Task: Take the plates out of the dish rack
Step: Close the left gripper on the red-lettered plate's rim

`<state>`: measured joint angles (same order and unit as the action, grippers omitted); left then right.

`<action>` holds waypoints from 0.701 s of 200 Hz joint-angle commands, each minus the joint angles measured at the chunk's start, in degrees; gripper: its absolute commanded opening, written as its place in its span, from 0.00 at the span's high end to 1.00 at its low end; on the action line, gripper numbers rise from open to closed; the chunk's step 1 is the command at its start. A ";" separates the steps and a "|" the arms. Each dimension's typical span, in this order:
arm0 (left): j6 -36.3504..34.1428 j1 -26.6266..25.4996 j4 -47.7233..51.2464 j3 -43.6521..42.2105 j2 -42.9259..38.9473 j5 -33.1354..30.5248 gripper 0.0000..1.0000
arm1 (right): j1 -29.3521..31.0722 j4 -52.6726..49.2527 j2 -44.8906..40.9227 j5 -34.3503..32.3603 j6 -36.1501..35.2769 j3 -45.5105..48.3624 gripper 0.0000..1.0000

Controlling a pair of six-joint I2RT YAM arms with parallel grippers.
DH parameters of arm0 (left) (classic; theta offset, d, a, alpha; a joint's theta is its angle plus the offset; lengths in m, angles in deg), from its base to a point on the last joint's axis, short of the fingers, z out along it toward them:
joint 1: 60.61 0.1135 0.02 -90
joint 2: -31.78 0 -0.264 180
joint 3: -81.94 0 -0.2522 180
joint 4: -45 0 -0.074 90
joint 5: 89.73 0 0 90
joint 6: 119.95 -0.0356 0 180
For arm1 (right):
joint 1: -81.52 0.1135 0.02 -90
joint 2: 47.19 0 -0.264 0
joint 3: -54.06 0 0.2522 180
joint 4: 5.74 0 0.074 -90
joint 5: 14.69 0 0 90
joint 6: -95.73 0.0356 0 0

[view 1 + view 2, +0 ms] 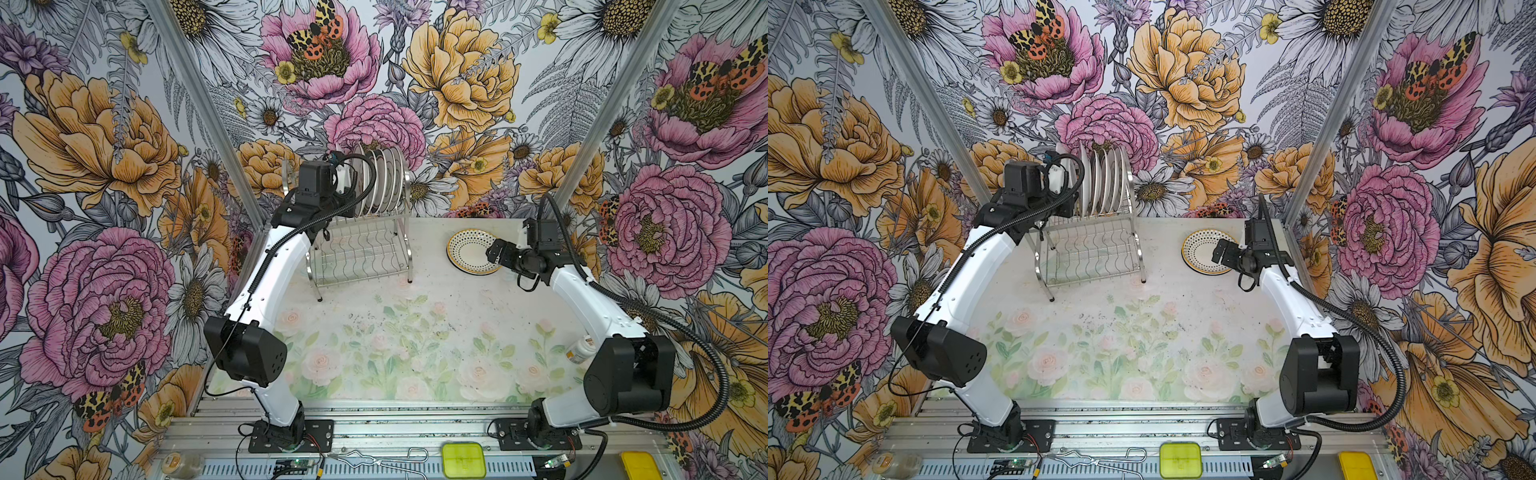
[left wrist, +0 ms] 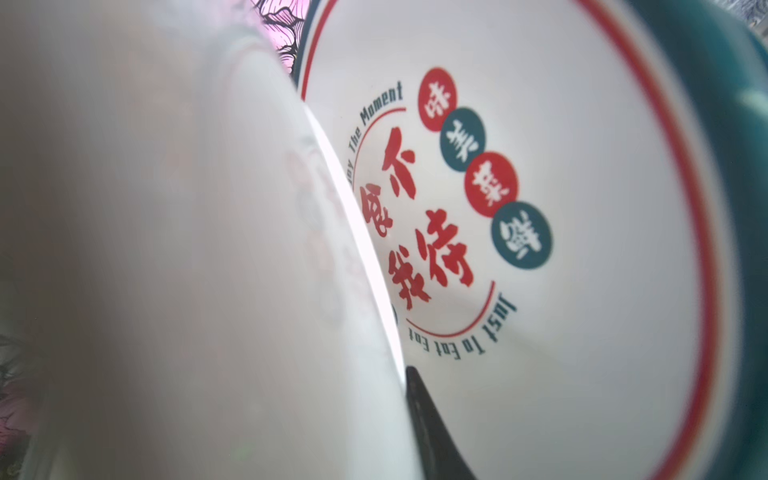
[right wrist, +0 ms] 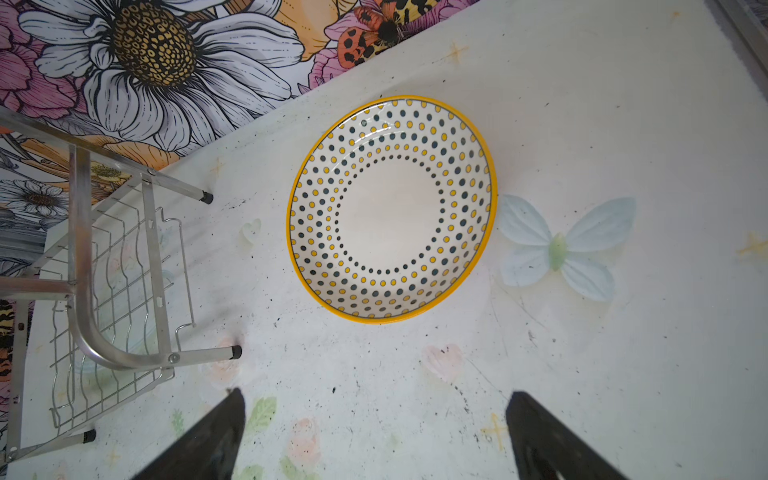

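Progress: one dotted plate [image 1: 471, 251] lies flat on the table [image 1: 415, 332] right of the dish rack [image 1: 361, 253]; my right gripper [image 3: 376, 399] is beside it, fingers apart. The other plates [image 1: 384, 180] stand on edge in the upper tier, faces along the rack. My left gripper [image 1: 348, 178] is at the end plate [image 2: 166, 249]; clamped or not, I can't tell.

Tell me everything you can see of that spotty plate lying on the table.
The dotted plate is round and shallow, apparently glazed ceramic: plain white centre, a ring of small black dots, then rings of yellow and dark teal dots up the sloping wall, and a yellow rim. It lies flat, face up and empty, on the floral table, to the right of the dish rack and apart from it. Only the table touches it; the open right gripper stands clear.
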<state>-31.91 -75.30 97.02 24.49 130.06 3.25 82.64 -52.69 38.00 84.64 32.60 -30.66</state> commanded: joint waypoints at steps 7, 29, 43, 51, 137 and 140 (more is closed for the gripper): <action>-0.59 0.07 -0.73 -0.51 -0.46 -2.87 0.79 | -0.33 1.02 0.04 0.87 -0.58 -1.46 0.01; -0.76 0.11 -0.81 -0.51 -0.55 -2.87 0.79 | -0.33 1.02 -0.02 1.01 -0.53 -1.55 0.01; -0.86 0.06 -0.82 -0.40 -0.52 -2.85 0.80 | -0.35 1.00 -0.03 0.92 -0.52 -1.55 0.01; -0.87 0.11 -0.75 -0.33 -0.55 -2.98 0.81 | -0.33 1.02 -0.02 0.96 -0.51 -1.60 0.01; -1.47 0.09 -0.75 -0.14 -2.15 -4.25 0.97 | -0.40 1.02 0.45 1.48 -0.50 -2.29 0.01; -1.47 0.07 -0.81 -0.08 -2.20 -4.30 0.97 | -0.34 1.02 0.42 1.45 -0.51 -2.26 0.01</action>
<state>-31.47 -75.48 96.61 24.49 129.95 1.09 82.64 -52.69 38.00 85.51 32.60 -30.72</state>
